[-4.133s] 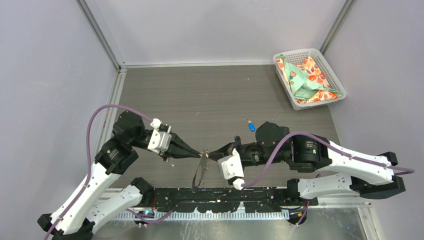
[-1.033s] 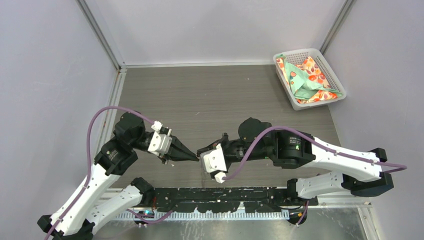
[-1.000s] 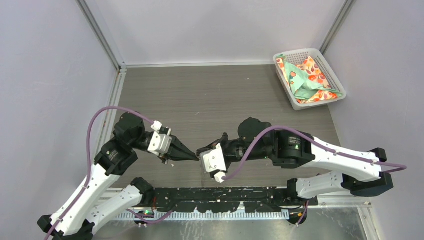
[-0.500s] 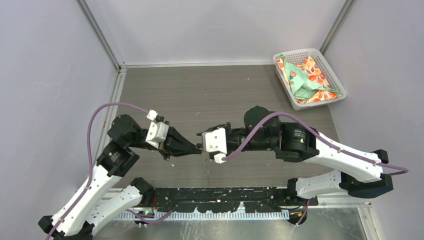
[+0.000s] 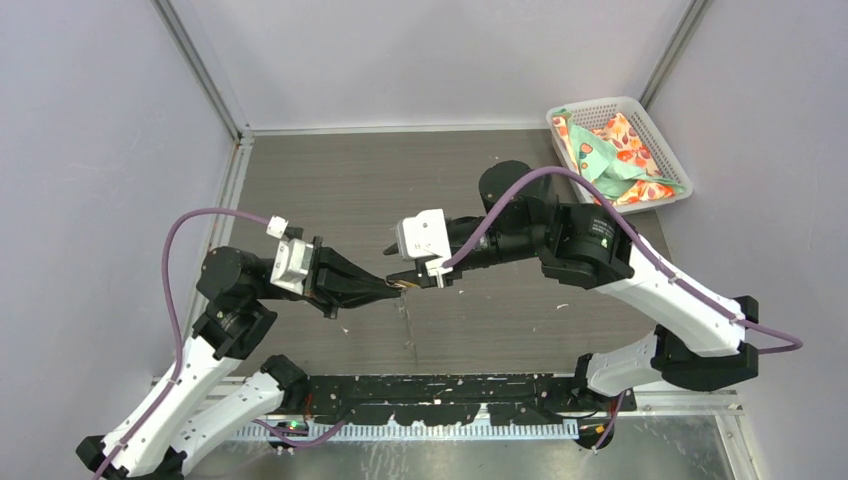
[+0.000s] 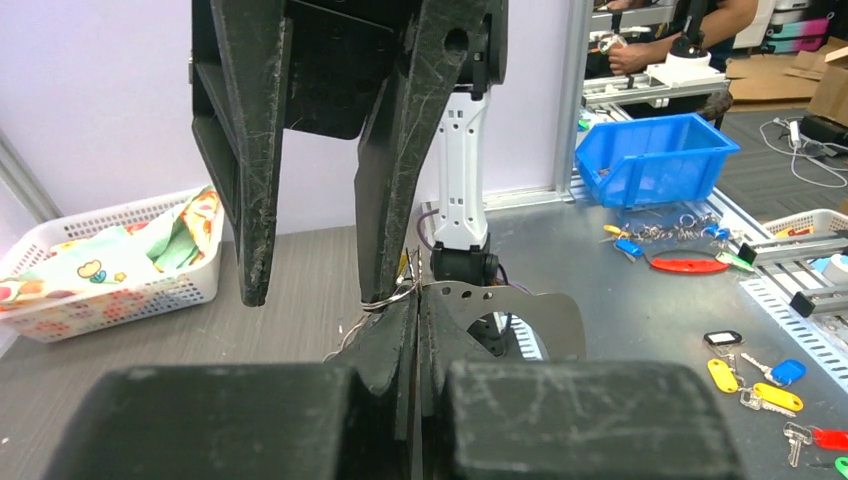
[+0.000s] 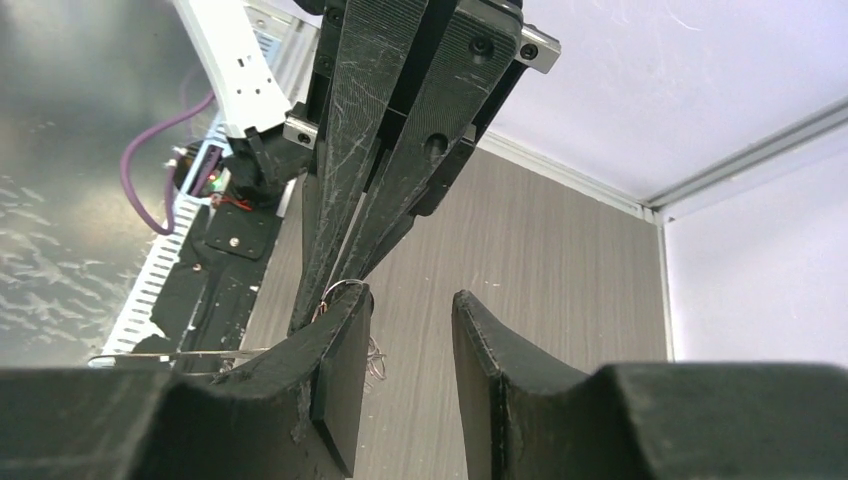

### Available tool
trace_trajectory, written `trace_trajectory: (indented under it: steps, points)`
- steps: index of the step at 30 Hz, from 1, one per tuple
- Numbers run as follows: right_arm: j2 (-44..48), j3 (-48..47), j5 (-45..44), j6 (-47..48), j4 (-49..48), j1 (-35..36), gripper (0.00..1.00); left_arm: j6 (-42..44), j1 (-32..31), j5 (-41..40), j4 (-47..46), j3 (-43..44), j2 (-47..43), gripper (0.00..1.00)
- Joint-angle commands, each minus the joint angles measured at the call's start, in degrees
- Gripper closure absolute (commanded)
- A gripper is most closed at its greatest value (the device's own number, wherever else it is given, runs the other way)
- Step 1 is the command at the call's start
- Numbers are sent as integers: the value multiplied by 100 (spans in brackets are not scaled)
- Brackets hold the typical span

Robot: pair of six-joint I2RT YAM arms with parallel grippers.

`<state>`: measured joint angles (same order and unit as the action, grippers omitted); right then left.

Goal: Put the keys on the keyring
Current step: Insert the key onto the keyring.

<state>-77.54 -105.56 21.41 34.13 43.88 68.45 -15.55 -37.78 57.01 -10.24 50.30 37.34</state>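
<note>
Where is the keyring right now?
The keyring is pinched in the tips of the shut left gripper, near the middle of the table in the top view, with the open right gripper close beside it.

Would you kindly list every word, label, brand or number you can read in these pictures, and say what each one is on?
No text can be read in any view.
A small pale marking on the right arm: too small to read.
The cloth in the basket: printed pictures only, no words.
</note>
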Motion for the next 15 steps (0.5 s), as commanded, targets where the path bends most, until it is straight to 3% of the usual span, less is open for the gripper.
trace_trajectory:
  steps: [1, 15]
  points:
    - [-338, -430, 555, 100, 559, -79, 60, -286, -95, -182, -863, -38, -175, 100]
    - [-1245, -2035, 1392, 536, 1911, -454, 52, -266, -142, -390, -936, -185, -374, 100]
